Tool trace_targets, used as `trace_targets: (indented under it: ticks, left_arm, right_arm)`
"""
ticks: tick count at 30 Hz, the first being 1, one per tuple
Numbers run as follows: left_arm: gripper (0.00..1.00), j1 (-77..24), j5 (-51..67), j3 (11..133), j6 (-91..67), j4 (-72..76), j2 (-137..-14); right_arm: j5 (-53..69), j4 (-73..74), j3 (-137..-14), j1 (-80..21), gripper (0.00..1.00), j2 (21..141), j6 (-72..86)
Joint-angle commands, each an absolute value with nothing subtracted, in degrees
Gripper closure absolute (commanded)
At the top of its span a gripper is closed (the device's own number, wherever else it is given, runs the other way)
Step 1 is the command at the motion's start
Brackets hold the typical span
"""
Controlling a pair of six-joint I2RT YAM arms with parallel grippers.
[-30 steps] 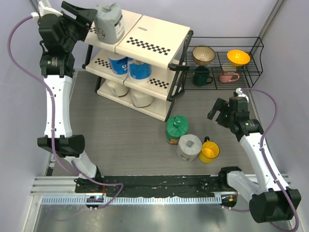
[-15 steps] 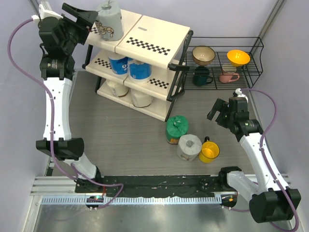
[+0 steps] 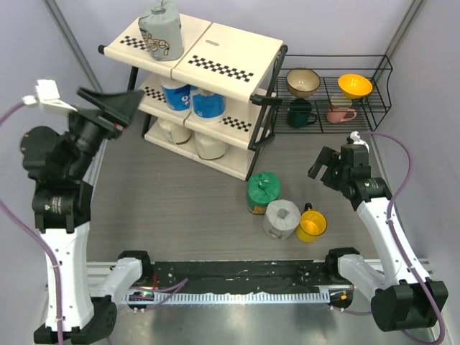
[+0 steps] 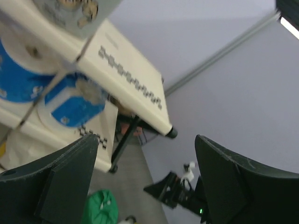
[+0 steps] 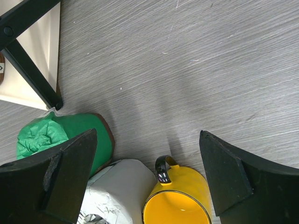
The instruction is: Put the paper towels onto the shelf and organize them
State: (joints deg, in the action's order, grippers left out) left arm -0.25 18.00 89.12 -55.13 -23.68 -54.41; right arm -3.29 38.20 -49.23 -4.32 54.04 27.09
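While my left pincer [image 3: 128, 108] hangs released mid-left and my right pincer [image 5: 147, 135] gapes empty mid-right, green roll [image 3: 264, 190] and grey floor roll [image 3: 282, 218] touch at centre. Shelf [image 3: 230, 50], upper frame: grey top roll [image 3: 162, 32], blue-and-white rolls [image 3: 208, 104] middle, cream rolls [image 3: 210, 146] bottom.

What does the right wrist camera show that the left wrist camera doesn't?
Only the right wrist view clearly shows the yellow glazed mug with its black handle and the grey wrapped paper-towel roll beside it on the grey table. Only the left wrist view shows two blue-and-white wrapped rolls under the top panel of the cream slanted-panel shelf. Both show the green wrapped roll and part of the shelf.
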Motion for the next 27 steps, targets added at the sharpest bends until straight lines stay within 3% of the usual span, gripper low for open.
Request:
trace_targets:
  ticks: [1, 8, 12, 18, 27]
  left_arm:
    - [0.11, -7.62, 25.25, 70.64, -52.21, -27.07, -54.94]
    - [0.11, -45.9, -0.33, 52.48, -56.77, -21.46, -54.04]
    - [0.11, -57.97, -11.67, 51.33, -59.06, -19.34, -61.23]
    - [0.1, -69.76, -17.57, 53.35, -63.01, -13.9, -69.34]
    - [0.1, -72.68, -22.85, 61.69, -66.8, -8.44, -84.37]
  right_arm:
    - [-2.55, 36.83, -50.36, -4.31, 0.04, 53.88, 27.16]
    - [-3.08, 37.53, -50.18, -4.39, 0.04, 52.48, 27.42]
    - [-3.69, 38.32, -50.36, -4.31, 0.04, 51.51, 27.33]
    - [-3.87, 39.11, -50.36, -4.31, 0.04, 50.8, 27.16]
    - [-4.04, 39.55, -50.36, -4.48, 0.04, 50.28, 27.16]
